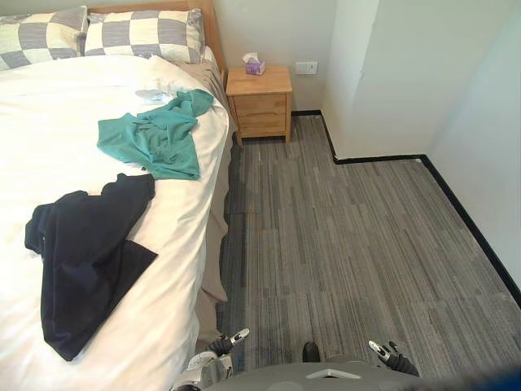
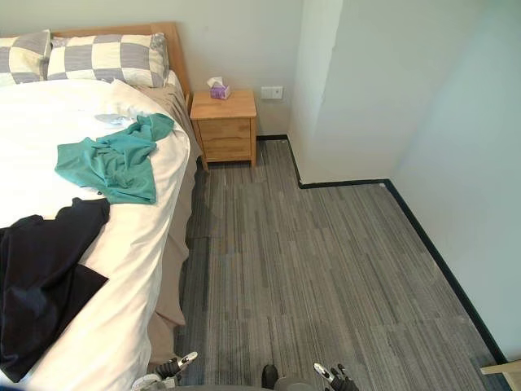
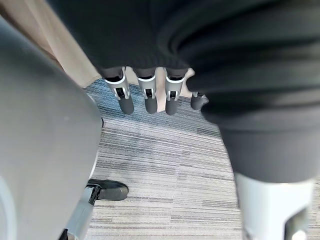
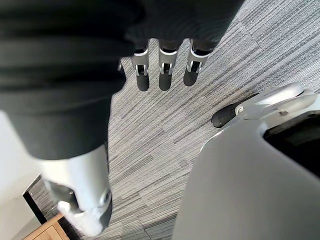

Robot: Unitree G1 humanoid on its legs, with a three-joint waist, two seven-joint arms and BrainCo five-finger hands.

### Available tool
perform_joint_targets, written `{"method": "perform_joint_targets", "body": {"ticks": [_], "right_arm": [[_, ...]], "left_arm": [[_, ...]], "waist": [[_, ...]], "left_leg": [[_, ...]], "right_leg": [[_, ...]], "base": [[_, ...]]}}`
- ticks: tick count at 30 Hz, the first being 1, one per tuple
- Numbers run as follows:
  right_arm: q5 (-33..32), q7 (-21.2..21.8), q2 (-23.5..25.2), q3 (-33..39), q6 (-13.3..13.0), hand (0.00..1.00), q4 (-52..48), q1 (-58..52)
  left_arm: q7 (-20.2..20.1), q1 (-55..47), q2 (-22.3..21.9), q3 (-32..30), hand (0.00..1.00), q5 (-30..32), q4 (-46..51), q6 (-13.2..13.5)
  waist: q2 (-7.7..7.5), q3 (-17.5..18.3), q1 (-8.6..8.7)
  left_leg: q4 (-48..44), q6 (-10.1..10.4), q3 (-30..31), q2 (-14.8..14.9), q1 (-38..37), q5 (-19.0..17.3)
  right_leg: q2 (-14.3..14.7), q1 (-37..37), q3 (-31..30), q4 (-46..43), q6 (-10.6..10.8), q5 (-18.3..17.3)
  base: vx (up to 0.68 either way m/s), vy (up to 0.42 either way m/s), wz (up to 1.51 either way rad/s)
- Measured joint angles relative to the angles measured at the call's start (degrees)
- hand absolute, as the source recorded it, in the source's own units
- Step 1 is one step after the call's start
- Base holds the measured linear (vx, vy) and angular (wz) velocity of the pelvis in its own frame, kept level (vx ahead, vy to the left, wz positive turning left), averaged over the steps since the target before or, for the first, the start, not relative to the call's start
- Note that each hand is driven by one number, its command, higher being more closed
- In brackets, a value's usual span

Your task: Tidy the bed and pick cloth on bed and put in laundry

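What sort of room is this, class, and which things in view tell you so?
Most likely a bedroom: a bed with white bedding and checked pillows, a wooden bedside table carrying a tissue box, and a teal garment and a dark garment lying on the bed.

So the bed [image 1: 57, 106] has a white duvet, a bit rumpled, with two pieces of clothing lying on it. A teal shirt [image 1: 155, 137] is crumpled in a heap near the bed's right edge, up toward the checked pillows [image 1: 142, 34]. A black garment [image 1: 81, 244] lies spread flat lower down, just beside the teal one, one corner reaching toward it.
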State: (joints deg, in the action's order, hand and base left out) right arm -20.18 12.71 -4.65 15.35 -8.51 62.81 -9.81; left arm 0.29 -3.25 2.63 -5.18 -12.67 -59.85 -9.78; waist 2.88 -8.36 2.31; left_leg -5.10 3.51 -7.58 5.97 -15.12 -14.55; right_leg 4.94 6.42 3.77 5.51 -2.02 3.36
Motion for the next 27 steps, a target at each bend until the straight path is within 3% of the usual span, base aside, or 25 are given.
{"method": "perform_joint_targets", "body": {"ticks": [3,5,10,13,14,17,18,20,21,23,27], "right_arm": [[0.01,0.03,0.02,0.19,-0.06,0.00,0.00,-0.44],[0.03,0.18,0.18,0.58,-0.79,0.00,-0.02,-0.57],[0.80,0.65,0.66,2.17,-3.29,0.00,-0.63,-0.62],[3.21,1.27,0.67,2.21,-5.12,0.00,-1.35,-0.42],[4.81,2.16,0.46,2.05,-5.74,0.00,-2.27,-0.74],[5.05,2.88,-0.06,0.71,-6.19,0.00,-3.95,-1.15],[5.07,2.91,0.02,0.48,-6.43,0.00,-3.94,-1.19],[5.11,2.89,0.15,-0.47,-6.69,0.00,-4.25,-1.63],[5.13,2.67,-0.34,-0.45,-6.93,0.00,-5.08,-1.76],[5.18,1.79,-0.71,-0.47,-7.30,0.00,-5.65,-1.65],[6.03,-1.81,-0.78,-3.31,-7.15,0.00,-8.25,-2.95]], "left_arm": [[-0.12,-0.05,0.09,0.00,0.00,-0.04,-0.04,0.43],[-0.66,-0.38,0.01,-0.07,0.00,-0.33,-0.06,2.42],[-3.21,-1.38,-0.02,-1.24,0.00,-2.70,0.06,9.63],[-5.08,-1.89,0.16,-1.78,0.00,-4.25,0.13,14.34],[-5.38,-2.10,-0.29,-1.86,0.00,-4.27,0.51,17.53],[-5.27,-3.34,-0.14,-2.28,0.00,-4.20,0.57,19.23],[-5.33,-2.94,0.14,-2.39,0.00,-4.24,1.19,19.49],[-5.30,-3.12,-0.25,-2.71,0.00,-4.19,3.21,20.64],[-5.28,-3.51,-0.97,-2.70,0.00,-4.24,4.09,21.06],[-5.15,-3.83,-1.78,-2.78,0.00,-4.27,4.88,21.54],[-5.11,-5.44,-2.42,-2.88,0.00,-6.95,7.97,21.77]], "waist": [[0.03,-0.08,0.04],[0.00,-0.37,0.02],[-0.28,-2.32,-0.15],[-0.01,-3.54,-0.12],[0.37,-3.85,-0.22],[1.02,-4.19,-0.08],[0.41,-4.71,0.28],[-0.50,-5.53,0.08],[0.54,-6.28,0.09],[1.23,-6.82,0.46],[0.67,-7.04,-0.32]], "left_leg": [[0.15,0.01,0.04,0.15,0.09,0.00],[0.16,0.01,-0.05,0.35,0.17,-0.01],[-1.82,0.34,-1.29,1.14,0.72,-0.73],[-8.76,0.80,-1.69,2.89,4.52,-4.54],[-12.57,1.49,-2.66,4.21,6.55,-7.05],[-19.08,2.90,-3.57,6.00,8.86,-8.72],[-27.56,3.24,-4.80,6.95,12.63,-6.77],[-39.20,1.98,-4.91,7.55,18.90,-2.65],[-42.50,2.21,-4.62,7.39,20.93,-3.09],[-42.70,1.96,-4.91,5.98,23.02,-4.25],[-36.33,1.44,-11.32,4.20,27.21,-3.95]], "right_leg": [[-0.04,-0.04,0.14,-0.06,0.01,0.01],[-0.12,-0.08,0.27,-0.08,0.03,0.01],[-0.16,-2.05,0.82,-5.12,0.07,-2.69],[0.00,-5.98,2.35,-12.69,-0.88,-7.21],[0.01,-9.23,3.74,-18.94,-1.51,-10.54],[-0.10,-11.31,5.17,-23.57,-2.10,-14.22],[-0.75,-11.43,5.58,-23.97,-2.29,-14.99],[-2.06,-9.77,5.37,-24.02,-1.93,-15.83],[-2.50,-8.60,4.82,-23.89,-1.96,-16.24],[-3.36,-7.31,3.93,-23.69,-2.12,-16.40],[-5.05,-3.52,-0.60,-20.69,-2.29,-17.40]], "base": [[0.00,0.000,0.00],[0.00,0.000,0.00],[0.00,0.003,0.01],[-0.03,-0.001,0.06],[0.00,0.000,0.00],[0.07,-0.043,-0.02],[0.10,-0.076,0.25],[0.15,-0.101,0.19],[0.23,-0.060,0.04],[0.21,0.000,-0.10],[0.27,0.095,-0.57]]}}
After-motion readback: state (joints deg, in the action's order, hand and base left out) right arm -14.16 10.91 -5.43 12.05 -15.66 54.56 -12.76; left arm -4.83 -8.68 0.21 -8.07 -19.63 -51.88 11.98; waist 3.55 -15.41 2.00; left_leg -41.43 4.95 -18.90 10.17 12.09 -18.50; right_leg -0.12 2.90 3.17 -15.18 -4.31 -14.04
